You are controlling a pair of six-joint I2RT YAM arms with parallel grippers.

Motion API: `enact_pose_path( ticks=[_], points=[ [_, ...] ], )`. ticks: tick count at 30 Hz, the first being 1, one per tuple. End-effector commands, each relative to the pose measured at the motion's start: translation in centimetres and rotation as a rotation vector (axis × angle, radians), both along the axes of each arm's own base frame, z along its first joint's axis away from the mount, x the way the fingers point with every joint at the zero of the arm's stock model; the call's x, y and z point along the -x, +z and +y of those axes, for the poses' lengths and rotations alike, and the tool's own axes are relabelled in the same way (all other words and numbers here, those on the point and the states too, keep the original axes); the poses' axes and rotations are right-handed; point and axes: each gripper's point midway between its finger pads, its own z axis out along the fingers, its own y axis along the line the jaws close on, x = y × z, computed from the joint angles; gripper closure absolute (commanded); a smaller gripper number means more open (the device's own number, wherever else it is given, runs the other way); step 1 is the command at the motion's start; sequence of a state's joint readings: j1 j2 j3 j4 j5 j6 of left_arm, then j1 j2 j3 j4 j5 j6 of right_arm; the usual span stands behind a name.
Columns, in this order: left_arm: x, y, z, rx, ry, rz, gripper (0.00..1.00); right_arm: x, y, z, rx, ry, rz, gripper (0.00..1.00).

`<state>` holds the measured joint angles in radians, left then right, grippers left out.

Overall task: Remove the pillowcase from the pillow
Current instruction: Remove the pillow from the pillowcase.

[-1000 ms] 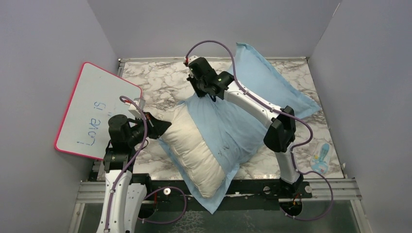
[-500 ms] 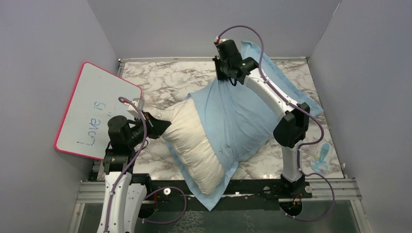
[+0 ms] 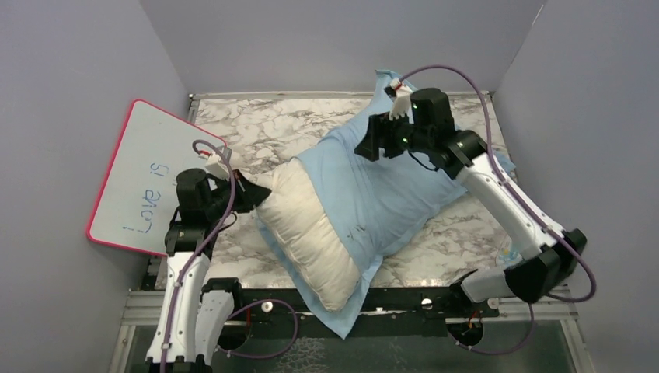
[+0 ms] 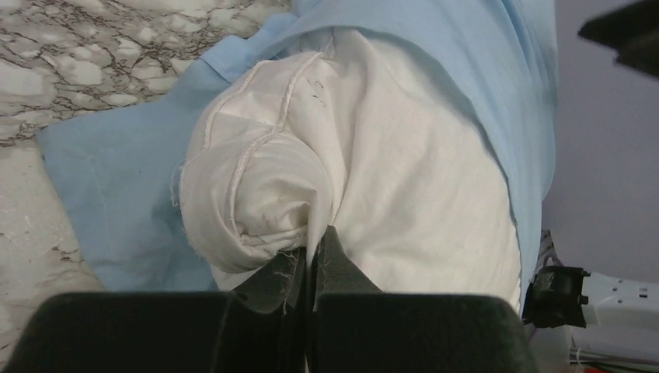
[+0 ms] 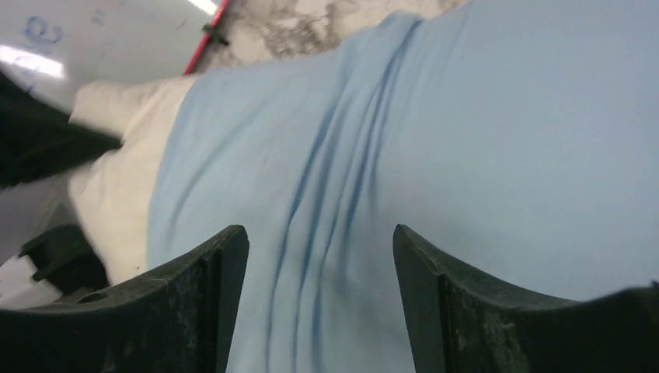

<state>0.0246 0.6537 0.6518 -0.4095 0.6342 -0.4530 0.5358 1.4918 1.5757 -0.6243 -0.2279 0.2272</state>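
Left wrist view gives what the overhead cannot. The left gripper (image 4: pixel 313 242) is pinched tight on a bunched corner of the cream-white pillow (image 4: pixel 404 171), the seam twisted up at the fingertips. A flap of the light blue pillowcase (image 4: pixel 116 179) lies beneath on the marble table (image 4: pixel 47 70). From above, that grip is only a dark shape at the pillow's left corner, but the lay is plain. The pillow runs from the near table edge diagonally toward the far right, its left side bare and the rest inside the case. Right wrist view shows the right gripper (image 5: pixel 319 241) with jaws spread wide and nothing between them, over creased blue fabric. Whether the fingers touch it I cannot tell.

A second ago that gripper was closed on the case near the pillow's far-left shoulder. Half a second ago it had drawn the cloth into a peak at the far edge. Now it has let go, the peak has slumped, and the right arm (image 3: pixel 505 203) has swung its elbow down to the near right corner. The left gripper's hold is unchanged.

The pillow's far end is hidden inside the case. The elbow covers part of a small blue-and-white packet (image 3: pixel 510 250). The pink-framed whiteboard (image 3: pixel 151 175) is propped at the left wall. In the right wrist view it is only a blur.
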Motion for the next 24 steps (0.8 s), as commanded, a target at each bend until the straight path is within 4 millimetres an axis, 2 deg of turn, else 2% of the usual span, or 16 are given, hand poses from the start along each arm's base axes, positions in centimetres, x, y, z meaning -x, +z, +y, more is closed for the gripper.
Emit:
enact_pose_path(
  ticks=[1,3,4,5,6,7,9,11,14,19,21,24],
  points=[
    [-5.0,5.4,1.1,0.01,0.094,-0.076,1.0,7.5,0.1,1.3,-0.225,0.187,0.063,0.26],
    [-8.0,7.5,1.5,0.008,0.117,-0.1,1.0,10.3,-1.1,0.9,-0.288,0.214,0.118,0.25],
    [-9.6,8.3,1.5,0.012,0.12,-0.104,0.93,11.4,-2.0,0.7,-0.304,0.222,0.144,0.25],
    [-11.0,8.7,1.4,0.014,0.111,-0.099,0.68,12.4,-2.7,0.4,-0.313,0.23,0.167,0.24],
    [-12.4,8.7,1.4,0.013,0.102,-0.081,0.49,13.2,-3.5,0.1,-0.311,0.234,0.189,0.24],
    [-13.2,8.0,1.4,0.007,0.102,-0.037,0.34,13.9,-4.2,-0.2,-0.303,0.234,0.209,0.24],
    [-13.9,6.3,1.8,-0.012,0.124,0.024,0.19,14.9,-5.5,-0.9,-0.282,0.22,0.241,0.24],
    [-13.3,4.3,2.9,-0.041,0.19,0.051,0.04,15.9,-6.2,-1.5,-0.277,0.218,0.25,0.24],
    [-10.8,1.5,4.3,-0.083,0.278,0.092,0.02,17.3,-7.4,-1.8,-0.282,0.247,0.275,0.24],
    [-5.6,-0.3,5.1,-0.07,0.359,0.122,0.01,18.8,-10.6,-2.3,-0.259,0.254,0.36,0.24],
    [-3.6,-0.6,5.0,-0.039,0.377,0.123,0.01,19.1,-11.1,-2.3,-0.263,0.263,0.371,0.24],
    [-0.7,-1.5,3.0,0.071,0.312,0.144,0.01,19.2,-11.4,-2.1,-0.279,0.271,0.373,0.24]
  ],
)
